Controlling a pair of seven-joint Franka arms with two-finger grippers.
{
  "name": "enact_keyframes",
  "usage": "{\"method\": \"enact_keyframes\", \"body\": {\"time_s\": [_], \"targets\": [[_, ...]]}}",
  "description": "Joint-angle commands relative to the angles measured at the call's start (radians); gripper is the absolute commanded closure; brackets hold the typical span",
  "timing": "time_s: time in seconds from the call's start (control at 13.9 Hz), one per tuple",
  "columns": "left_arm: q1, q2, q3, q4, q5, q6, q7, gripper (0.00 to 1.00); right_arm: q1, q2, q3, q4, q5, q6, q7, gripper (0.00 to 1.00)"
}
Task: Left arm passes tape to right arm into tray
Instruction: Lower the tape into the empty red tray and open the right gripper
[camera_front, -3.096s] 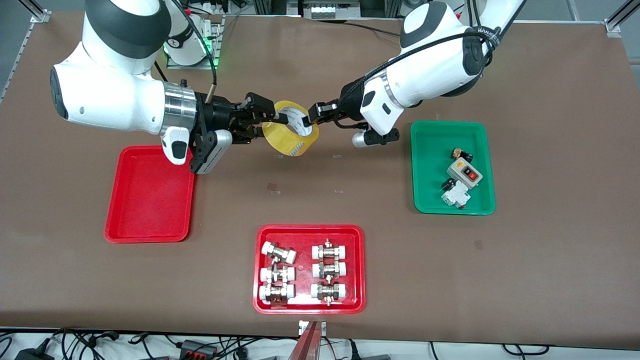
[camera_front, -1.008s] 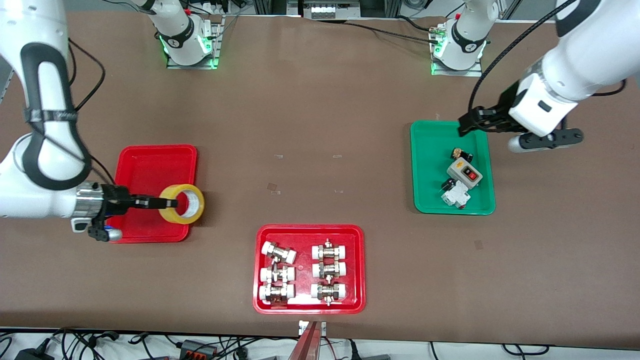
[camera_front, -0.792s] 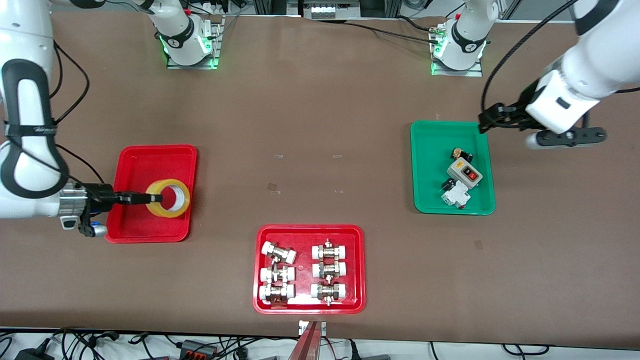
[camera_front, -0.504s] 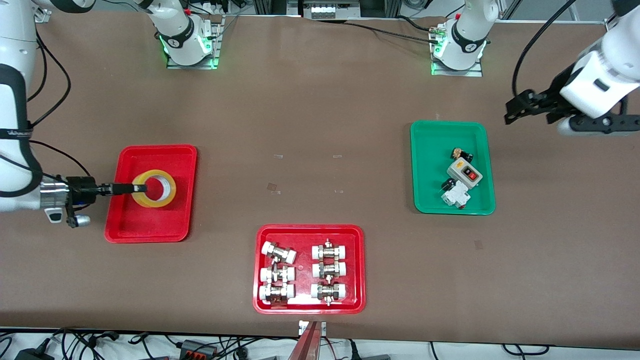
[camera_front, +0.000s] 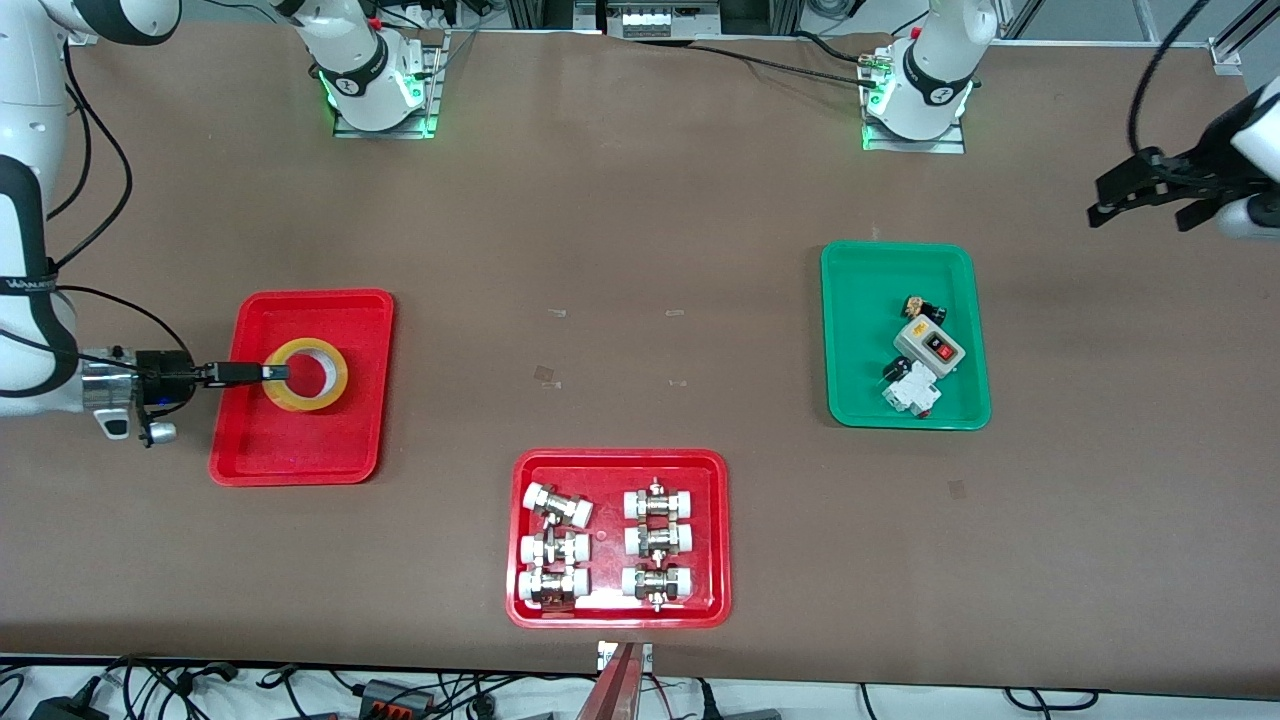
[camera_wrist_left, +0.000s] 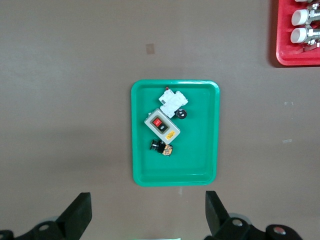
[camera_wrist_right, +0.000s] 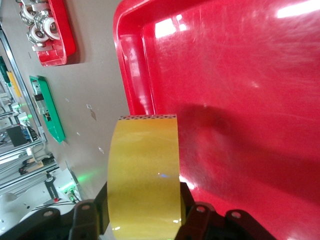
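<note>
Reaching slantwise down over the tray (camera_front: 300, 450), right gripper (camera_front: 275, 373) jaws clamp the tape (camera_front: 306, 375); left gripper (camera_front: 1140, 188) jaws gape, empty.

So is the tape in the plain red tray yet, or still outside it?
Over it, not released: the right gripper is shut on the tape above the tray.

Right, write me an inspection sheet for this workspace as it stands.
Surface: brown table, small tape marks.
Job's things: tape over the red tray, held.
Clutter: green tray with switch parts; second red tray with metal fittings.
Grippers: right gripper shut on the tape; left gripper open, empty, over bare table at the left arm's end.
Cables: loose along the near edge.
Surroundings: two more white robot arms at the far edge, frames and equipment beside the table.
</note>
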Motion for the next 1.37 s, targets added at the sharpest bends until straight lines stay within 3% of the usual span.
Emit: {"method": "enact_keyframes", "body": {"time_s": [0.0, 0.29, 0.36, 0.43, 0.5, 0.65, 0.79, 1.08, 1.3], "targets": [[-0.005, -0.042, 0.022, -0.040, 0.024, 0.004, 0.022, 0.00, -0.011, 0.011, 0.009, 0.005, 0.040, -0.011, -0.028, 0.72], [0.005, -0.053, 0.007, -0.033, 0.025, 0.004, 0.020, 0.00, -0.017, 0.022, 0.009, 0.008, 0.060, -0.008, -0.042, 0.71], [0.005, -0.057, 0.000, -0.031, 0.027, 0.003, 0.019, 0.00, -0.020, 0.025, 0.009, 0.010, 0.062, -0.008, -0.045, 0.66], [0.003, -0.071, -0.003, -0.030, 0.038, 0.003, 0.019, 0.00, -0.021, 0.026, 0.009, 0.010, 0.071, -0.006, -0.044, 0.22], [-0.003, -0.077, -0.009, -0.030, 0.082, 0.003, 0.016, 0.00, -0.021, 0.026, 0.008, 0.010, 0.078, -0.005, -0.045, 0.00], [0.002, -0.082, -0.059, -0.025, 0.110, 0.003, -0.022, 0.00, -0.021, 0.025, 0.005, 0.014, 0.068, -0.005, -0.045, 0.00], [0.002, -0.079, -0.061, 0.022, 0.104, 0.003, -0.095, 0.00, -0.020, 0.019, 0.003, 0.017, 0.060, -0.005, -0.047, 0.00], [0.005, -0.053, -0.047, 0.027, 0.101, 0.006, -0.089, 0.00, -0.006, 0.016, 0.003, 0.016, -0.036, 0.025, -0.048, 0.00], [0.015, -0.051, -0.036, 0.030, 0.061, 0.006, -0.087, 0.00, 0.026, -0.009, 0.009, 0.017, -0.168, 0.105, -0.047, 0.00]]}}
